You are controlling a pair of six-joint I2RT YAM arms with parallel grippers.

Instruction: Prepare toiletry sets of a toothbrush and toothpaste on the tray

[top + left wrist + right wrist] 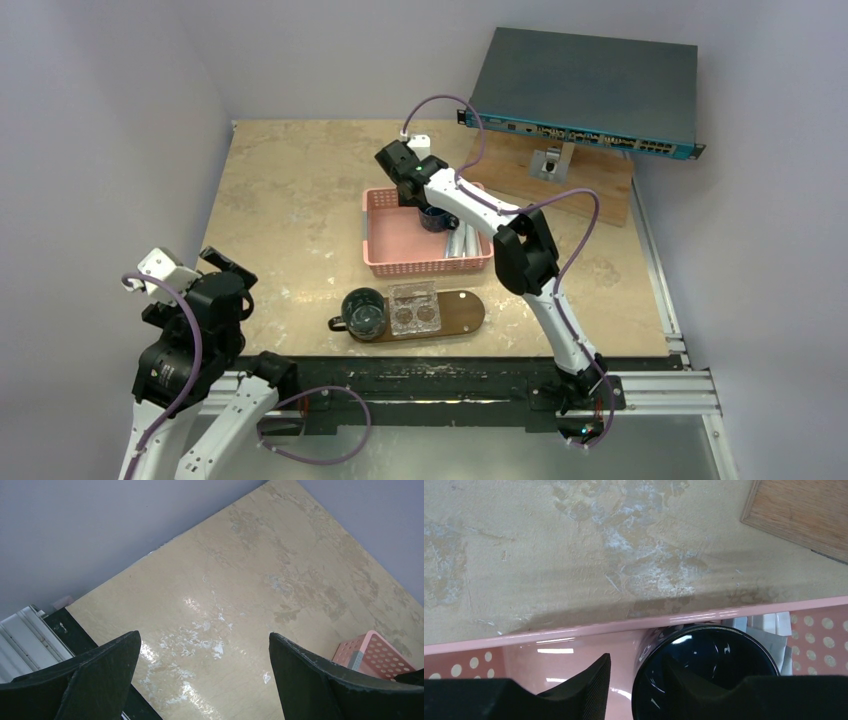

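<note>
step: cup fetch, i think, with right gripper (636,662) in pink basket (400,268) mid-frame, fingers apart astride rim of dark cup (714,660), toothpaste (462,241) just right, tray (465,312) below; left gripper (205,636) spread; next: clamp, lift.

Even, bright overhead light; sharp frames; glare patches on the glossy table (200,635).
</note>
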